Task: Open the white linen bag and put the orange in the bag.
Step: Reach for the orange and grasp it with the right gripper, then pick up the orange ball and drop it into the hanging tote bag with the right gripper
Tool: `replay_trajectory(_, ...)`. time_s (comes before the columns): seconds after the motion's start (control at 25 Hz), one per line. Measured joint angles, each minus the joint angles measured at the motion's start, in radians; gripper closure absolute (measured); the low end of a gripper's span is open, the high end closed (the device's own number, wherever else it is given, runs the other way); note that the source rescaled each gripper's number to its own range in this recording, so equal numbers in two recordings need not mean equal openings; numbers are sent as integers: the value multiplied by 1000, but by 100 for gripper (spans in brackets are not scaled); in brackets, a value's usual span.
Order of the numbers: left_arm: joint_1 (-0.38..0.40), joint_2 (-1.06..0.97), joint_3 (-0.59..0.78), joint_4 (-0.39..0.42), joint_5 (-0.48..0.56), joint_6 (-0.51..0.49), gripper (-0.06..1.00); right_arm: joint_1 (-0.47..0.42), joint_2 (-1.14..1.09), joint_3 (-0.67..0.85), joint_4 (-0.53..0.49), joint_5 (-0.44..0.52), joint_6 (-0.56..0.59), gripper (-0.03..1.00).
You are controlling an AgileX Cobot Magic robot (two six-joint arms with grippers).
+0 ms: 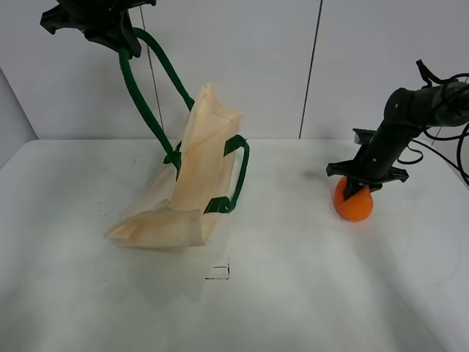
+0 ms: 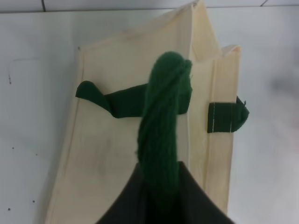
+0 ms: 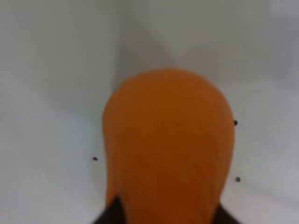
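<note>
The white linen bag [image 1: 194,183] is lifted at one side, its lower corner resting on the table. My left gripper [image 1: 117,37] is high at the back left, shut on one dark green handle [image 1: 143,92] and pulling it taut; the other handle [image 1: 238,172] hangs against the bag's side. In the left wrist view the held strap [image 2: 163,126] runs from the gripper [image 2: 161,198] down to the bag [image 2: 112,154]. The orange [image 1: 354,203] is at the right on the table. My right gripper [image 1: 357,187] is around it from above, and the orange [image 3: 168,149] fills the right wrist view between the dark fingertips [image 3: 110,213].
The white table [image 1: 278,293] has a small black square mark [image 1: 218,272] in front of the bag. A white wall with vertical seams stands behind. Black cables [image 1: 447,81] hang by the right arm at the far right edge.
</note>
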Motion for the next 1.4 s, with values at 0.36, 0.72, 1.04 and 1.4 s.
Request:
replay_trajectory(0.36, 0, 0, 0, -3, 0, 8, 94, 0, -170, -145, 108, 184, -10, 95)
replay_trajectory(0.72, 0, 0, 0, -4, 0, 8, 94, 157, -242, -307, 361, 198, -32, 95)
replay_trajectory(1.04, 0, 0, 0, -4, 0, 8, 94, 413, -103, -307, 401, 17, -34, 95)
replay_trajectory(1.4, 0, 0, 0, -4, 0, 8, 94, 445, 45, -307, 570, -123, -182, 67)
